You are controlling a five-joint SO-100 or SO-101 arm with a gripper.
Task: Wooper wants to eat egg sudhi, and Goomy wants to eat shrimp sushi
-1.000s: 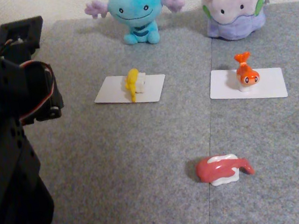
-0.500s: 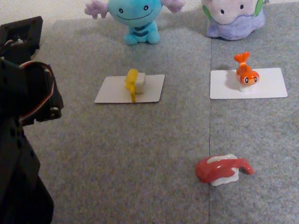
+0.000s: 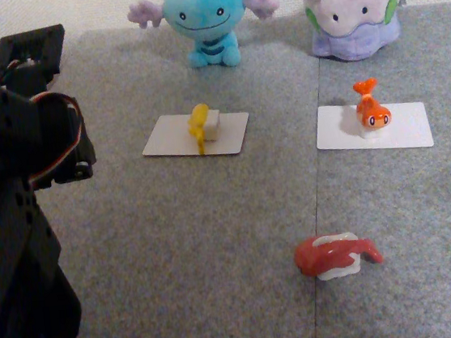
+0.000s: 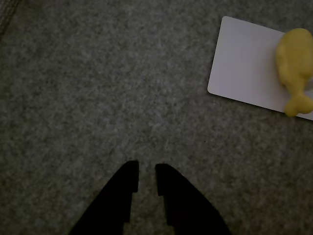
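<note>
Yellow egg sudhi [image 4: 295,68] lies on its white card [image 4: 244,63] ahead and right of the fingers [image 4: 128,177], before Wooper [image 3: 204,16]; it has stayed still within the last second. Shrimp sushi [image 3: 371,110] faces Goomy [image 3: 351,8]. The gripper [image 4: 145,174] hangs nearly closed, holding nothing, over bare grey carpet [image 4: 98,98].
</note>
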